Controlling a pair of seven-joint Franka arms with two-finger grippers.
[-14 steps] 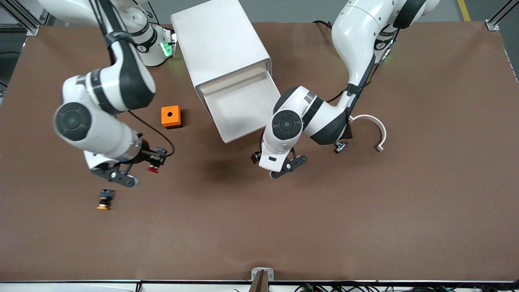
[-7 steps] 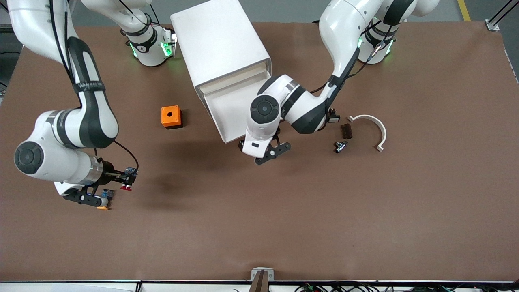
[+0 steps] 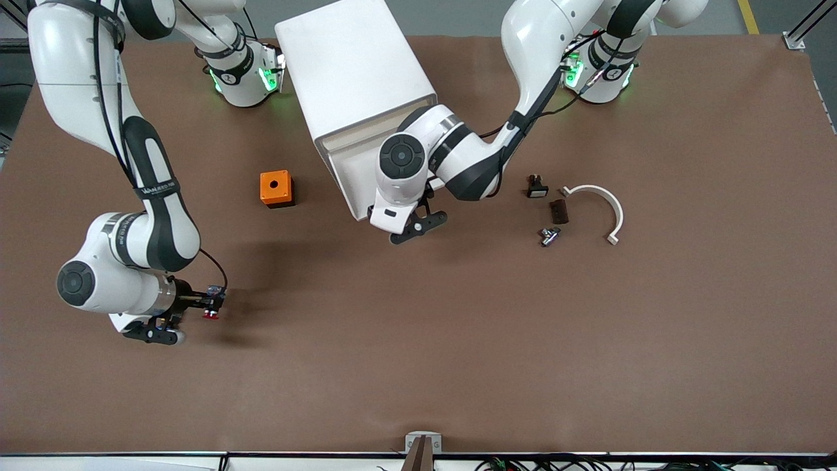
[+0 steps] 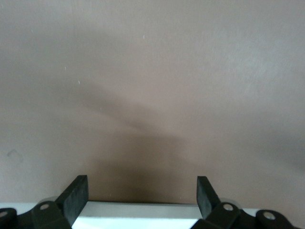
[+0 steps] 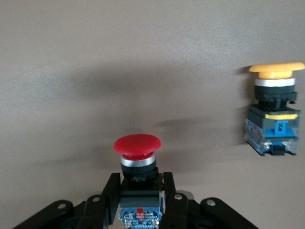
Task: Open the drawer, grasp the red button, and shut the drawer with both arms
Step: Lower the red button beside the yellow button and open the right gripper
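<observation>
right gripper [image 3: 210,307] clamped on the red button [image 5: 137,146], up over the table [image 3: 458,340] at the right arm's end. drawer [image 3: 350,160] open. left gripper [image 4: 142,193] at the drawer's front edge, jaws apart, holding nothing. yellow button [image 5: 275,109] on the table

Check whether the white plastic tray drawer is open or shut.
Open: the white plastic tray drawer sticks out of the big white cabinet, its tray exposed.
</observation>
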